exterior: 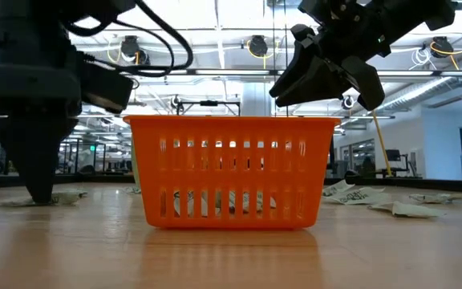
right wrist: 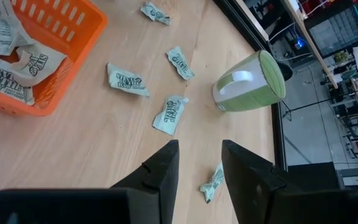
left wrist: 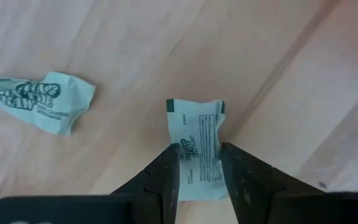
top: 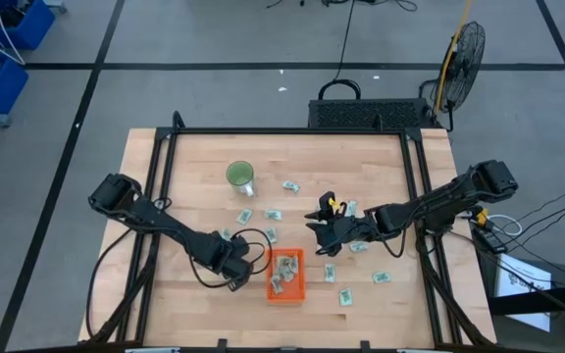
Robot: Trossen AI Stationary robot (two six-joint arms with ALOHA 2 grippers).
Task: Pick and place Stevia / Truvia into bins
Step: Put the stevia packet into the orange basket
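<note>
One sachet (left wrist: 196, 146) is straddled lengthwise by the parted left gripper (left wrist: 199, 167), just left of the orange basket (top: 286, 292).

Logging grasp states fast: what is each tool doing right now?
Left tool: down at the table, fingers open astride a sachet, not clamped.
Right tool: raised near the orange tray, open and empty.
</note>
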